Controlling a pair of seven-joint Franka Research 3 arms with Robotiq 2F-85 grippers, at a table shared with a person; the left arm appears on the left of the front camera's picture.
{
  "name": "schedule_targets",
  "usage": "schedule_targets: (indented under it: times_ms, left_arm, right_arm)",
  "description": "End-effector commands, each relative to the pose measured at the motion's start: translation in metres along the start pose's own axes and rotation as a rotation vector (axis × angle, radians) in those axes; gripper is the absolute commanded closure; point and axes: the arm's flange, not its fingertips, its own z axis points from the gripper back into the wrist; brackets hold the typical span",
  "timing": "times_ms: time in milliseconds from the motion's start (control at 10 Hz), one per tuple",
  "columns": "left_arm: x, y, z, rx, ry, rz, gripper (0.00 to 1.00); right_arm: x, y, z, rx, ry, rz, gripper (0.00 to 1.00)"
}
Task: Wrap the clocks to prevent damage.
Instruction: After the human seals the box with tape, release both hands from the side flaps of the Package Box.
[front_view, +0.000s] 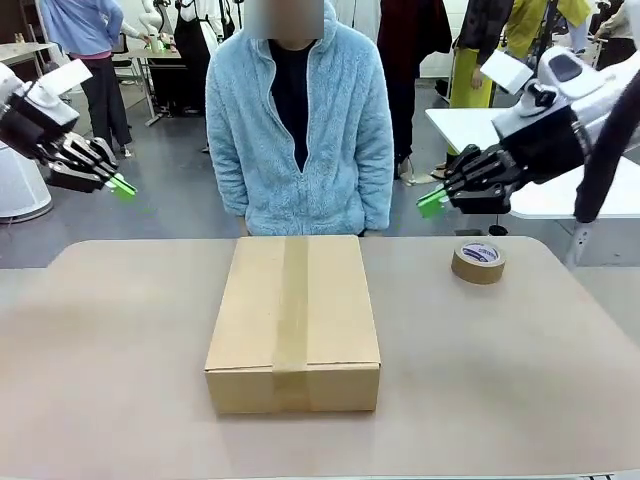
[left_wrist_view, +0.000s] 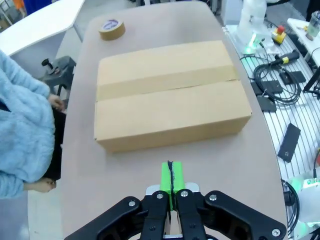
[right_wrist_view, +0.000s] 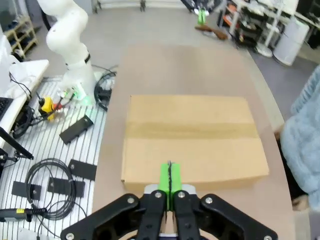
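The clocks are out of view. A closed brown cardboard box (front_view: 295, 320) (left_wrist_view: 170, 95) (right_wrist_view: 192, 137), sealed along its top with a strip of brown tape, lies in the middle of the table. My left gripper (front_view: 122, 187) (left_wrist_view: 171, 175) hovers shut and empty above the table's left edge, its green pads pressed together. On the other side my right gripper (front_view: 432, 203) (right_wrist_view: 170, 177) is also shut on nothing, held high over the far right of the table. Both are well clear of the box.
A brown tape roll (front_view: 478, 262) (left_wrist_view: 111, 29) lies flat at the far right of the table (front_view: 120, 350). A person in a light blue fleece (front_view: 300, 120) stands at the far edge, right behind the box. Cables and gear lie on the racks beside the table (left_wrist_view: 280, 75).
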Motion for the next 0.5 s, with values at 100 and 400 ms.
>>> schedule_targets:
  times_ms: [100,400]
  left_arm:
    - [0.000,0.000,0.000,0.000,0.000,0.000,1.00]
    - [0.000,0.000,0.000,0.000,0.000,0.000,1.00]
  right_arm:
    - [0.000,0.000,0.000,0.000,0.000,0.000,0.99]
    - [0.000,0.000,0.000,0.000,0.000,0.000,0.99]
